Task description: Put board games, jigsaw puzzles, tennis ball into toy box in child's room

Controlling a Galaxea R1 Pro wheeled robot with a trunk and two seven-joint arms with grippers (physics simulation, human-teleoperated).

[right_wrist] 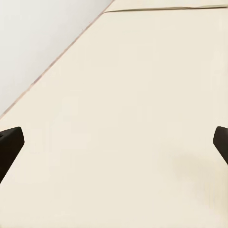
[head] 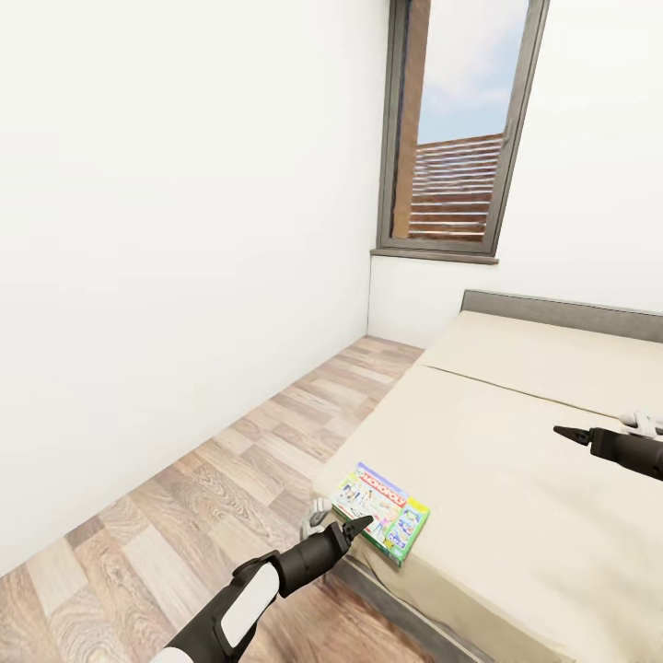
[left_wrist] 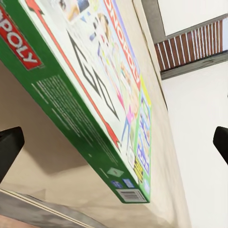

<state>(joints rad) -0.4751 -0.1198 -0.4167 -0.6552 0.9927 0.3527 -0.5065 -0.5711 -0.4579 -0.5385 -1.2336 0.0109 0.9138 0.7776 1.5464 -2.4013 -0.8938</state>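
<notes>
While the robot stands next to the bed point(head: 516, 460), its left gripper point(head: 357, 527) reaches out low, right at the near edge of a board game point(head: 381, 509). This game is a flat green box with MONOPOLY printed in red and many small bright pictures on its lid. It lies flat on the near corner of the bed, close to the edge, and one corner sticks out a little past the side.

From the left wrist view, the board game point(left_wrist: 95, 95) looks very big and close. Its green side faces the camera. The two black fingertips point(left_wrist: 9, 145) sit far apart at the two sides of the picture, so the left gripper is spread wide and pinches nothing. Whether it touches the box, I cannot tell.

The right gripper point(head: 571, 433) hangs over the middle of the bed, well apart from the game. From the right wrist view, its dark fingertips point(right_wrist: 9, 145) are also spread wide, with just the plain cream bed cover point(right_wrist: 133, 118) under them.

A wood plank floor point(head: 230, 479) runs between the bed and a white wall point(head: 166, 230). A tall window point(head: 458, 129) stands in the far corner.
</notes>
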